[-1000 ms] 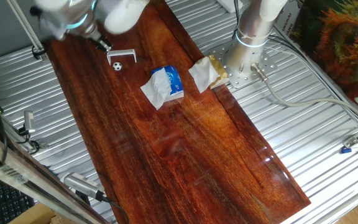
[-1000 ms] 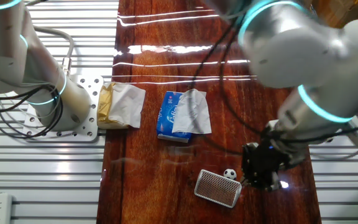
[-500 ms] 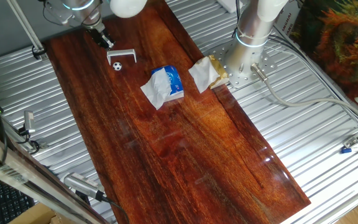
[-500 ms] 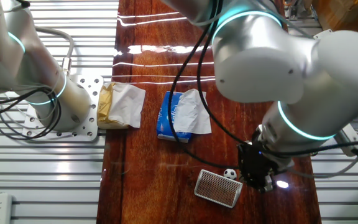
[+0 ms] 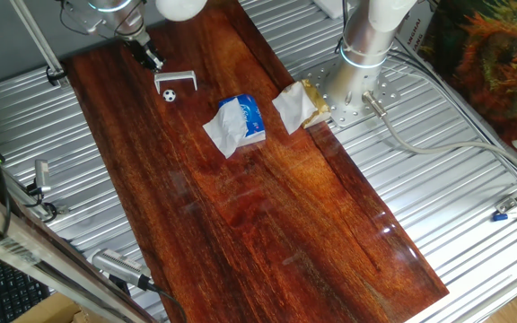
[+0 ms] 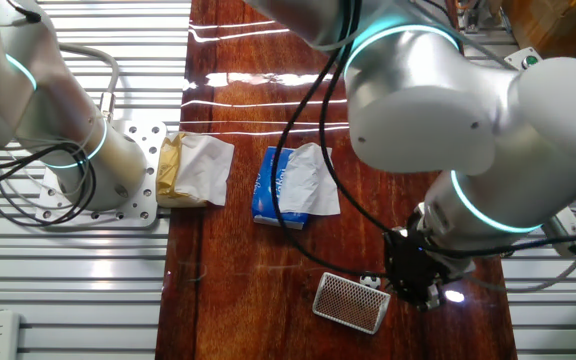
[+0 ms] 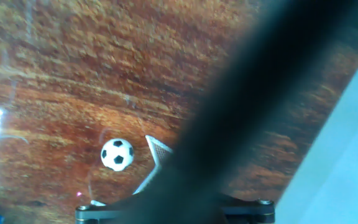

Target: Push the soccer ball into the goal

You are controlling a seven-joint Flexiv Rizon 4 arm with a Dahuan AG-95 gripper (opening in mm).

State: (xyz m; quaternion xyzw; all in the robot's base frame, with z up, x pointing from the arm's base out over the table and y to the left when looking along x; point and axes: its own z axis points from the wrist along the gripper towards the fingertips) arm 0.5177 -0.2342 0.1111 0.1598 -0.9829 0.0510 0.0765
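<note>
And the gripper (image 5: pixel 153 63) has swung in behind the goal (image 5: pixel 175 82) and settled, jaws too blurred to call open or closed, while the soccer ball (image 5: pixel 170 95) sits unmoved just at the goal's open mouth, so the push has yet to begin.

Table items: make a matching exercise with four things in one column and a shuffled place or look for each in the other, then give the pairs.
1. ball
2. goal
3. blue packet
4. crumpled paper

A. beside the arm's base plate
B. mid-board, white tissue sticking out
C. white with black patches, just in front of the goal
D. white frame next to the gripper

Pairs: 1-C, 2-D, 3-B, 4-A
</note>
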